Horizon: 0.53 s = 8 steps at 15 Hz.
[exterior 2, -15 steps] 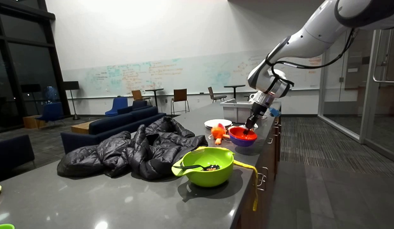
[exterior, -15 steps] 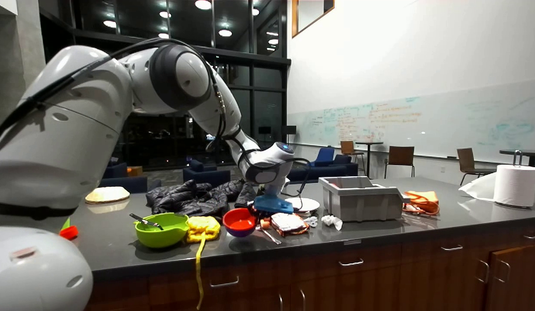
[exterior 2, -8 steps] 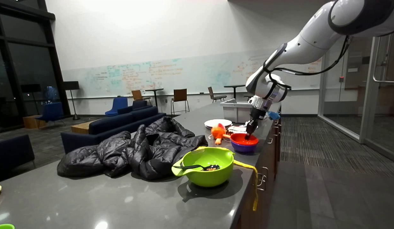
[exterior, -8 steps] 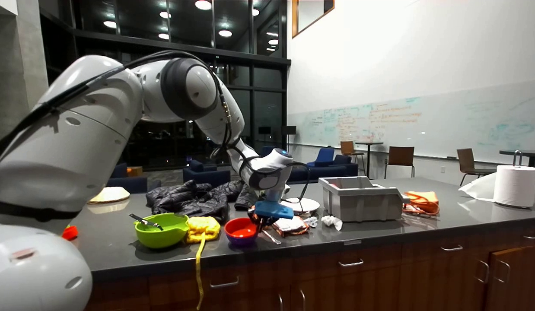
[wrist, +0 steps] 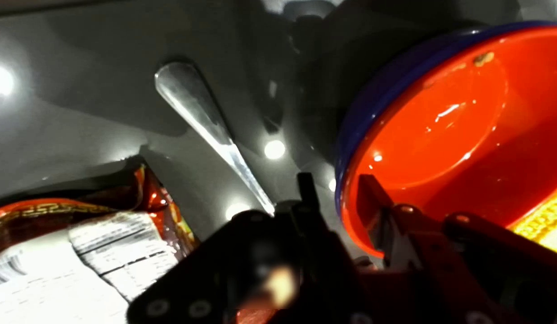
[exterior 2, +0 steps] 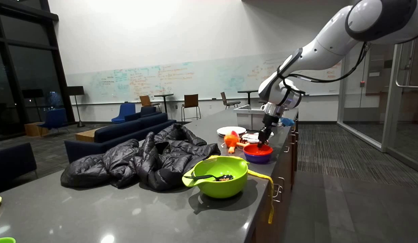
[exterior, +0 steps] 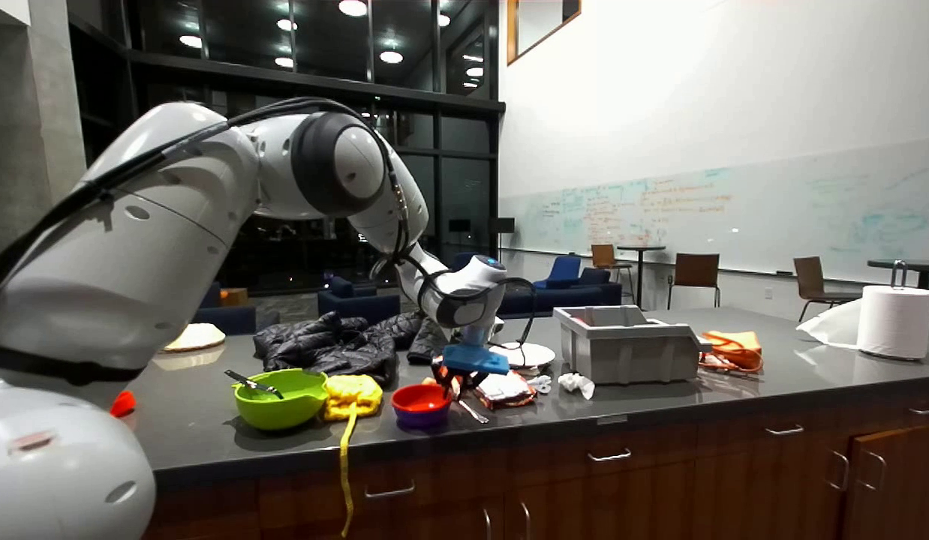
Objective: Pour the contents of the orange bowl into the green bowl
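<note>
The orange bowl (exterior: 416, 399) has a red-orange inside and a purple outside. It stands upright on the counter near the front edge, also seen in an exterior view (exterior 2: 252, 149) and the wrist view (wrist: 440, 130). A small brown bit sticks to its inner wall. My gripper (wrist: 338, 180) is open at the bowl's rim, one finger inside the bowl and one outside, with gaps to the rim. It points down at the bowl in both exterior views (exterior: 457, 388) (exterior 2: 261, 143). The green bowl (exterior: 281, 405) holds a black-handled spoon and small brown pieces (exterior 2: 226, 189).
A yellow bundle (exterior: 353, 396) with a hanging strap lies between the bowls. A metal utensil (wrist: 193, 105) and a packet (wrist: 103, 265) lie beside the orange bowl. An orange toy (exterior 2: 231, 140), black jacket (exterior 2: 155, 162), white plate (exterior 2: 229, 131) and grey bin (exterior: 629, 349) stand around.
A second ago the orange bowl hung above the counter at the gripper. It has come down with the gripper onto the counter, and the fingers now stand apart around its rim.
</note>
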{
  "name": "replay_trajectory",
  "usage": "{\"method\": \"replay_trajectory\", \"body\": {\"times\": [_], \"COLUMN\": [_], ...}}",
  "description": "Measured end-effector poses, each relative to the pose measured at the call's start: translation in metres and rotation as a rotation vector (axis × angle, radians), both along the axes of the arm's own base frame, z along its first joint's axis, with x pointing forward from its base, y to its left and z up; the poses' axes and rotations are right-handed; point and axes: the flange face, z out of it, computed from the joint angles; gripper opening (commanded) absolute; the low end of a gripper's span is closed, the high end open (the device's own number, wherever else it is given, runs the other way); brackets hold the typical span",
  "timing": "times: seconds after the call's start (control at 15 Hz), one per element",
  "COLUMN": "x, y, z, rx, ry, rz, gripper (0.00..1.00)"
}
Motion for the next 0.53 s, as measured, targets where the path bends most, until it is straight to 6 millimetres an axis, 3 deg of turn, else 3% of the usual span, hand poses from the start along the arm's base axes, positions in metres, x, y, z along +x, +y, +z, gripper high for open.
{"method": "replay_trajectory", "body": {"times": [0.33, 0.53], "x": [0.008, 0.009], "y": [0.002, 0.008], "z": [0.013, 0.029], "rx": [0.016, 0.051], "ry": [-0.018, -0.037], "rz": [-0.022, -0.029], "gripper": [0.97, 1.00]}}
